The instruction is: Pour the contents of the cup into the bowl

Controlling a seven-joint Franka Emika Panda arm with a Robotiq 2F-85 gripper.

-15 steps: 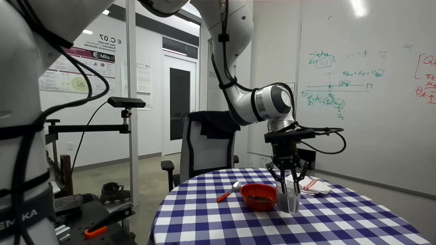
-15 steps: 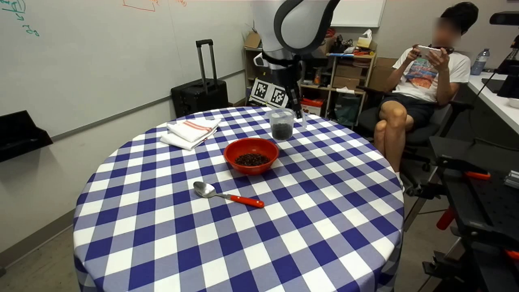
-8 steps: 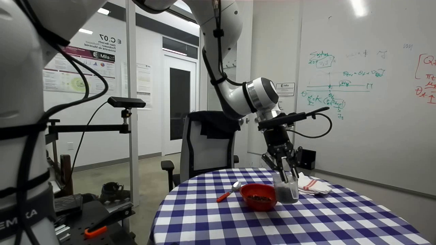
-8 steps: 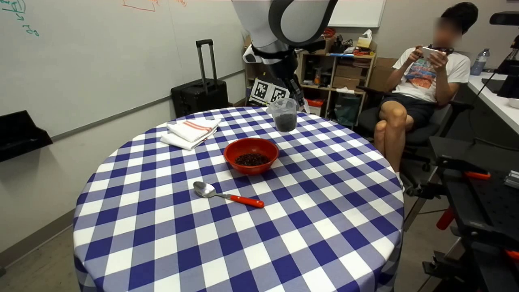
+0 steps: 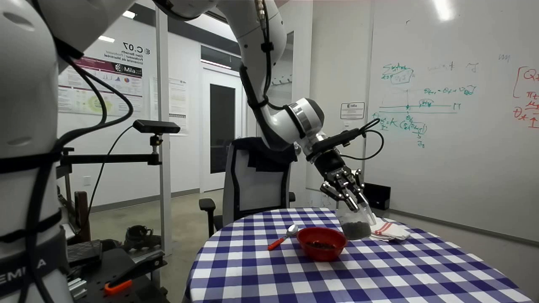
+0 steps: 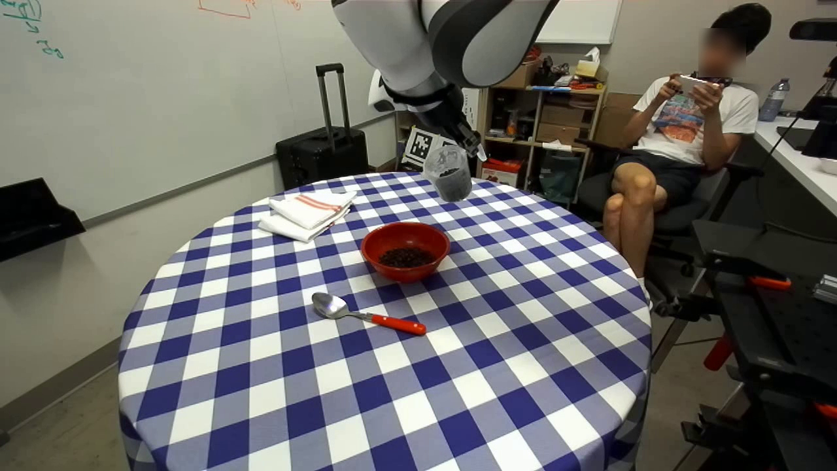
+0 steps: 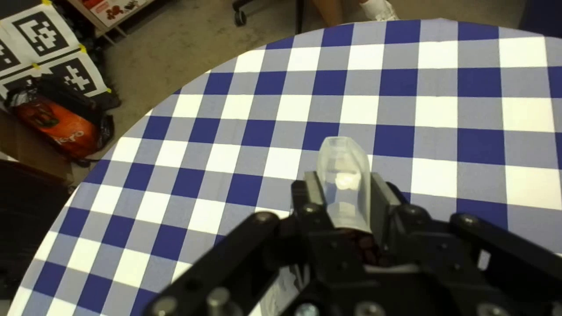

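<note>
The cup [image 5: 356, 228] is a small clear tumbler with dark contents in its lower part. It is held in the air above the table, tilted, and it also shows in an exterior view [image 6: 449, 175] beyond the bowl. My gripper [image 5: 358, 205] is shut on the cup's translucent handle; in the wrist view the fingers [image 7: 347, 188] pinch it from both sides. Dark red pieces show behind the fingers. The red bowl [image 5: 322, 250] stands upright on the table, apart from the cup, and shows fully in an exterior view [image 6: 405, 273]. Dark pieces lie in its bottom.
A spoon with a red handle [image 6: 399, 325] lies near the bowl. Folded white cloths [image 6: 307, 212] with red stripes lie near the table's edge. The round table has a blue and white checked cloth [image 6: 366, 405]. A chair [image 5: 257, 185] stands behind it, and a person [image 6: 686, 118] sits nearby.
The arm has tilted more and the gripper has risen, lifting the cup higher and tipping it further. The dark contents have stayed in the cup. The bowl, spoon and cloths have not moved.
</note>
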